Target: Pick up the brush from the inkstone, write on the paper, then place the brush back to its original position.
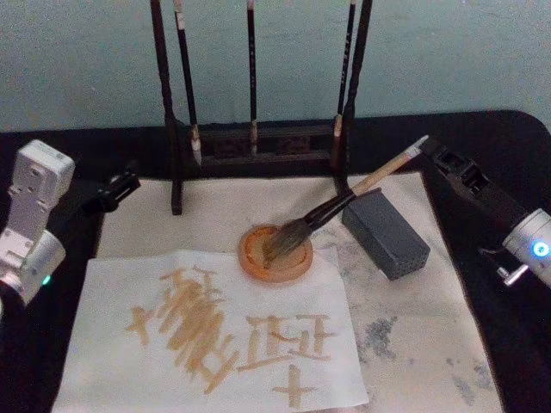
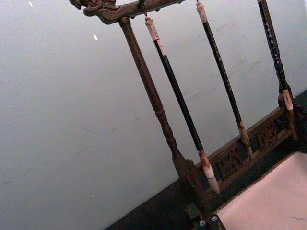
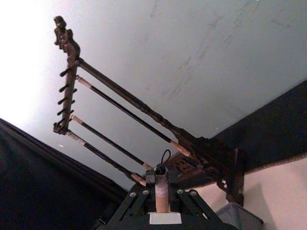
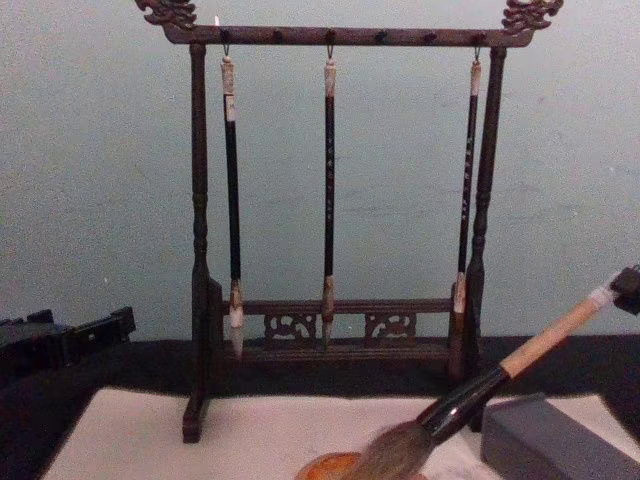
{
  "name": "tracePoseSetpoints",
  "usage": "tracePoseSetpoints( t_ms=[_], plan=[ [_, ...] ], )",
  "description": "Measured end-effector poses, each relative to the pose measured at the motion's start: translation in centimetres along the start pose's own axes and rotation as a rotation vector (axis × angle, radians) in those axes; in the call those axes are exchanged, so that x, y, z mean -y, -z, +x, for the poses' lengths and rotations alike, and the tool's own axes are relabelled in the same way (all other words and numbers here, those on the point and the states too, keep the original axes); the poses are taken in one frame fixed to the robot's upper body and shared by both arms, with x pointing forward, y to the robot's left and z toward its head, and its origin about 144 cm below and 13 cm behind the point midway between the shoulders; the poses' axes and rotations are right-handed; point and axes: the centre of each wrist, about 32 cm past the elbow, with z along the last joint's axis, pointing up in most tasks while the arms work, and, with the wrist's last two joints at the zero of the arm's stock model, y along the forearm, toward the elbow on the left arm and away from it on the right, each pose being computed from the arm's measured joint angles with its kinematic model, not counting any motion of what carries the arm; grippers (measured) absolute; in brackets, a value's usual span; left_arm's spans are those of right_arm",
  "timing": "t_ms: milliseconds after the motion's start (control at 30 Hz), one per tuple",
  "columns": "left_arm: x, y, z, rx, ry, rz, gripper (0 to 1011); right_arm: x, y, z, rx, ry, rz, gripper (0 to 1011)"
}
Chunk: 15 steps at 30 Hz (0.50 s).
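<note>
While right gripper point(image 1: 428, 149) clamps the brush point(image 1: 344, 203) with bristles in the inkstone point(image 1: 275, 252), grey block point(image 1: 385, 233) sits beside; left gripper point(image 1: 125, 184) open.

I count one big brush point(image 1: 344, 200), its bristles in the one round orange dish point(image 1: 275, 255). Three thin brushes point(image 4: 329, 200) hang from the single wooden rack point(image 4: 345, 35). I see one grey block point(image 1: 385, 232) beside the dish, and two sheets on my table: one marked white paper point(image 1: 215, 335) lying over one larger mat point(image 1: 448, 344). Two grippers, left point(image 1: 120, 188) and right point(image 1: 443, 159).
</note>
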Motion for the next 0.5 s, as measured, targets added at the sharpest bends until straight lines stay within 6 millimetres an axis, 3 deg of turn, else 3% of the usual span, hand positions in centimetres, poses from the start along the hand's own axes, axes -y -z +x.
tracePoseSetpoints(
  t_ms=[500],
  plan=[
    [0.0,0.0,0.0,0.000,0.000,0.000,1002,-0.1,0.1,1.5,-0.041,0.041,-0.014,157]
  ],
)
